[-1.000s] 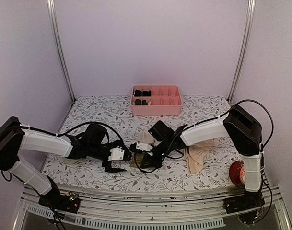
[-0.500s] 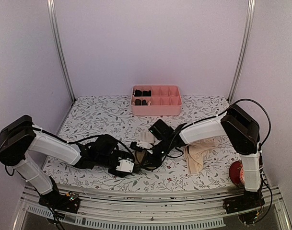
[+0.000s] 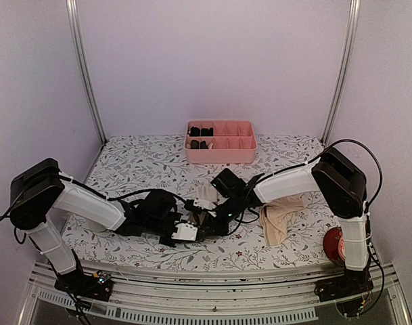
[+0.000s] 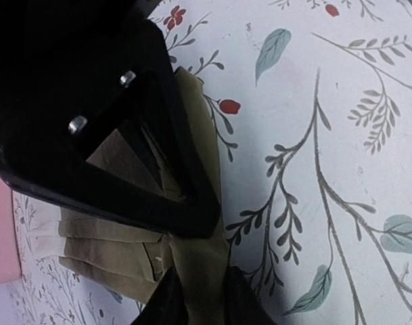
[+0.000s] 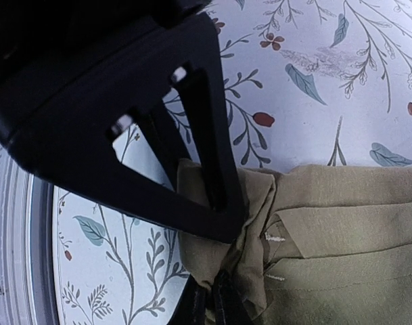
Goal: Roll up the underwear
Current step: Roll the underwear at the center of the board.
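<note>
Two robot arms meet at a thin-fabric olive-brown underwear (image 3: 205, 218) lying near the middle of the front edge of a flower-printed bench (image 3: 138, 169).

Top view: the left gripper (image 3: 196, 227) and right gripper (image 3: 210, 221) sit tip to tip at the small olive-brown underwear. A soft, plain peach-beige underwear (image 3: 280, 220) lies crumpled towards the right edge, well apart. A pink plastic compartment tray (image 3: 219, 157) stands at the back edge. Left wrist view: the left jaws are closing on a fold of the olive-brown underwear, which lies creased on the bench, partly under a black triangular frame with two screws (image 4: 124, 203). Right wrist view: the right jaws are pressed together on a bunched corner of the same cloth, just beside a second black triangular frame (image 5: 70, 135).
</note>
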### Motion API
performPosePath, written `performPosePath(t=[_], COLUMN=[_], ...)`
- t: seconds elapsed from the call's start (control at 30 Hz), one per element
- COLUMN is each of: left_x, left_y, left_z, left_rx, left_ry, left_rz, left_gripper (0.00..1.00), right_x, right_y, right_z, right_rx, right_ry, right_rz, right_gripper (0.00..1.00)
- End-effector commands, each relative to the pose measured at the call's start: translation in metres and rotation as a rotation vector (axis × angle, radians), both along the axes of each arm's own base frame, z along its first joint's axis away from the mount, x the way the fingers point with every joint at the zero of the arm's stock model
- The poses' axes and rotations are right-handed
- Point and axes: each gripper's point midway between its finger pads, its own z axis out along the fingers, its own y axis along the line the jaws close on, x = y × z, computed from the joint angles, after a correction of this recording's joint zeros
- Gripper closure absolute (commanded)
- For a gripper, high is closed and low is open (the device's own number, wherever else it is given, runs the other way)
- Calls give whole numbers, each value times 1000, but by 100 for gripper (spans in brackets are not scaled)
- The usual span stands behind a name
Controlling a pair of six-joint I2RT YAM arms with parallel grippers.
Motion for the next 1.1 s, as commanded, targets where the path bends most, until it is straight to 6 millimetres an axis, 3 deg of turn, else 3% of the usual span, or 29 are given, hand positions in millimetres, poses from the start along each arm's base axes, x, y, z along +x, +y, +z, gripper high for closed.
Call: performPosePath(t=[0.0, 0.1, 0.17, 0.37, 0.53, 0.57, 0.7, 0.8, 0.9, 1.07], left_x=[-3, -12, -14, -27, -32, -32, -23, -13, -5, 6], left_y=[-10, -22, -28, -37, -40, -40, -36, -35, -30, -29], left_z=[-2, 1, -3, -21, -25, -25, -21, -13, -21, -28], left_rx=[-2, -28, -30, 3, 9, 6, -25, -65, -71, -83], left_ry=[56, 148, 202, 350, 454, 480, 595, 706, 819, 909], left_rz=[22, 7, 13, 0, -11, -10, 22, 48, 95, 158], left_gripper=[84, 91, 96, 100, 100, 100, 100, 100, 100, 100], right_x=[-6, -6, -6, 1, 4, 7, 14, 6, -9, -20], right_y=[-29, -34, -38, -74, -107, -114, -142, -139, -128, -103], right_z=[-24, -17, -14, -1, 42, 61, 96, 122, 135, 121], right_rx=[-112, -105, -112, -170, -108, -66, 33, 141, 200, 140], right_ry=[28, 14, 0, -96, -228, -278, -441, -531, -642, -747], right_rz=[-33, -44, -62, -200, -350, -389, -515, -502, -449, -334], right_gripper=[96, 96, 90, 52, 31, 27, 19, 17, 16, 16])
